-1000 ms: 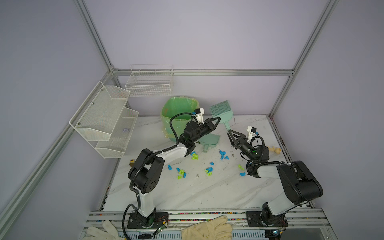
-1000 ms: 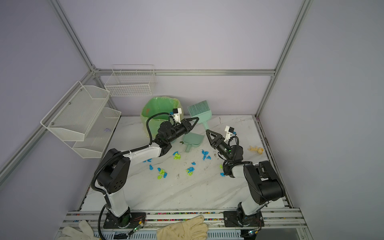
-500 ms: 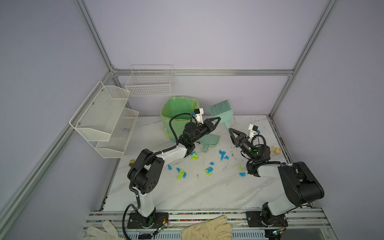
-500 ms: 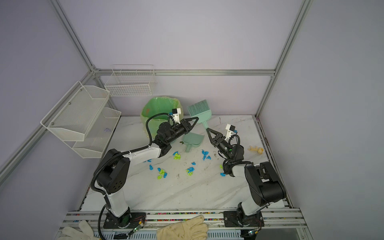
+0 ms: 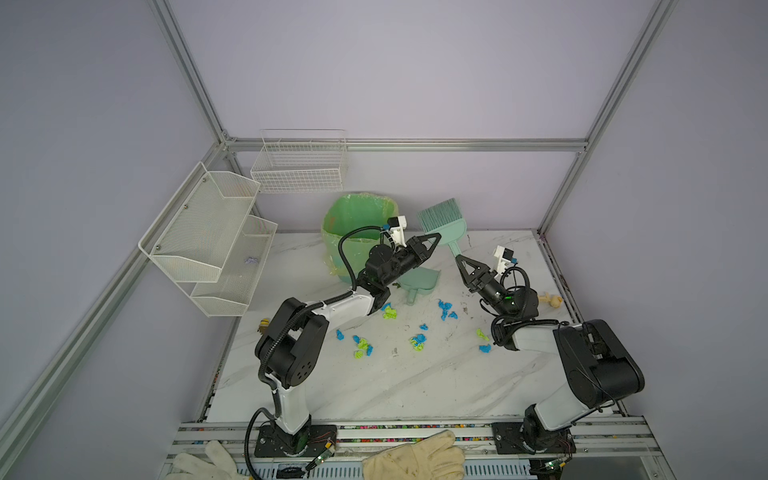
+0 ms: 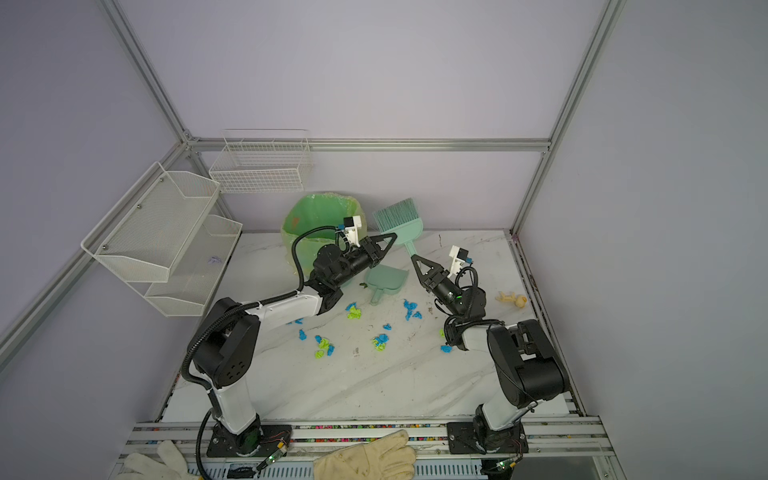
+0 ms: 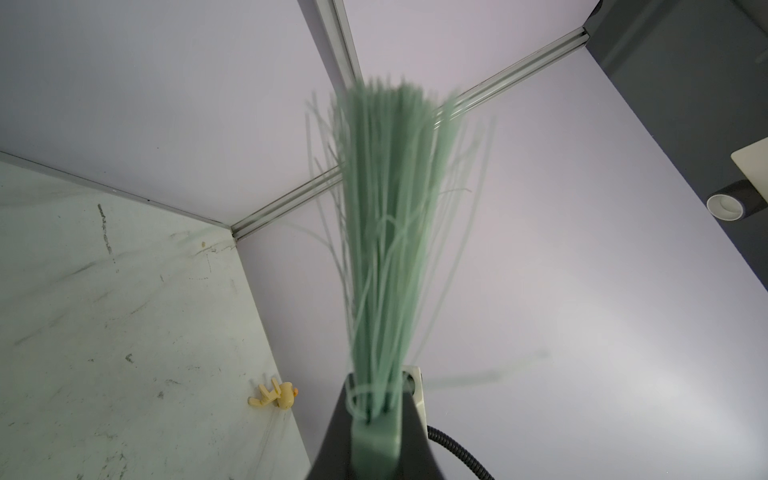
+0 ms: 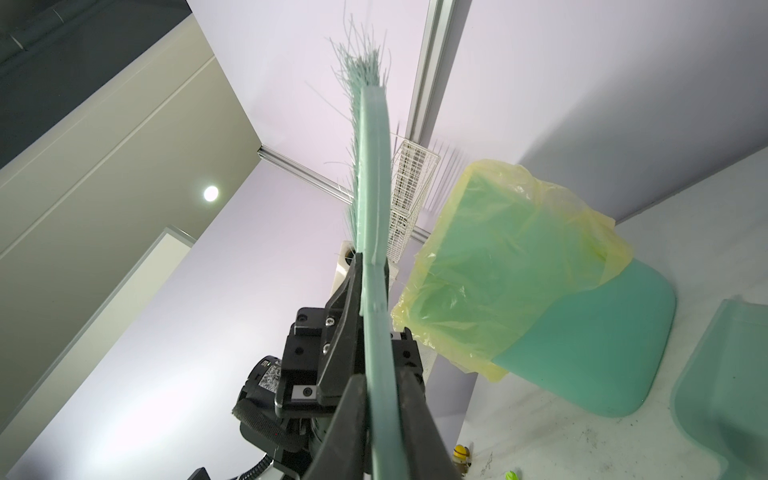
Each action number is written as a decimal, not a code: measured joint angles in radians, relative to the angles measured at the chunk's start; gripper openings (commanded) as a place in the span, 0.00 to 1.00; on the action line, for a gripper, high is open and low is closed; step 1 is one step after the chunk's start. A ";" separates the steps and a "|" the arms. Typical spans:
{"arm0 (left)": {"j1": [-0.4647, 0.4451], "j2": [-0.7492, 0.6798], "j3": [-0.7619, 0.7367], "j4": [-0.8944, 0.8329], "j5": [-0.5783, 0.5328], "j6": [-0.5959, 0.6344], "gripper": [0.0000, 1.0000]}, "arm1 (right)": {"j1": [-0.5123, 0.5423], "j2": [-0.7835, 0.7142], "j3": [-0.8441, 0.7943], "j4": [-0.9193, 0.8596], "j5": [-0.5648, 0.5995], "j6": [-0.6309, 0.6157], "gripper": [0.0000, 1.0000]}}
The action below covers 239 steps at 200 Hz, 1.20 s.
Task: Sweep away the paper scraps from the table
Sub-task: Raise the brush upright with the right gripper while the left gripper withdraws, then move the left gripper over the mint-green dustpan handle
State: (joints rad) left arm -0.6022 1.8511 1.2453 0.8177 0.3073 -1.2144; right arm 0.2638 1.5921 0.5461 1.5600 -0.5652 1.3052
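Note:
Blue and lime-green paper scraps (image 5: 390, 311) (image 6: 354, 311) lie scattered across the middle of the white marble table (image 5: 374, 386). A mint-green brush (image 5: 442, 216) (image 6: 397, 216) is held up in the air near the back, bristles upward. My left gripper (image 5: 437, 237) (image 6: 392, 237) is shut on the brush's body just below the bristles (image 7: 386, 228). My right gripper (image 5: 458, 258) (image 6: 413, 258) is shut on the brush's handle (image 8: 376, 332), lower down. In the right wrist view my right gripper (image 8: 380, 390) pinches the handle, with the left gripper clamped above it.
A mint dustpan (image 5: 419, 282) lies on the table beside a green bin with a yellow liner (image 5: 357, 220). A yellow toy figure (image 5: 550, 300) sits at the right edge, another small figure (image 5: 264, 325) at the left. Wire baskets (image 5: 208, 241) hang on the left wall. Gloves (image 5: 415, 459) lie on the front rail.
My right gripper has moved up to the brush handle and closed on it. The left gripper has kept its hold and has not moved.

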 measured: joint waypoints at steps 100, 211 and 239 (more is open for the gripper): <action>-0.002 -0.066 -0.115 -0.098 -0.015 0.058 0.75 | -0.080 -0.103 -0.053 -0.099 -0.043 -0.020 0.00; -0.113 -0.540 -0.175 -0.888 -0.311 0.483 1.00 | -0.225 -0.494 0.215 -1.208 -0.006 -0.692 0.00; -0.127 -0.512 -0.180 -1.041 -0.368 0.540 1.00 | -0.225 -0.478 0.212 -1.327 0.032 -0.753 0.00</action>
State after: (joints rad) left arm -0.7292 1.3396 1.0649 -0.2234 -0.0605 -0.6743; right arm 0.0383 1.1145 0.7586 0.2329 -0.5327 0.5526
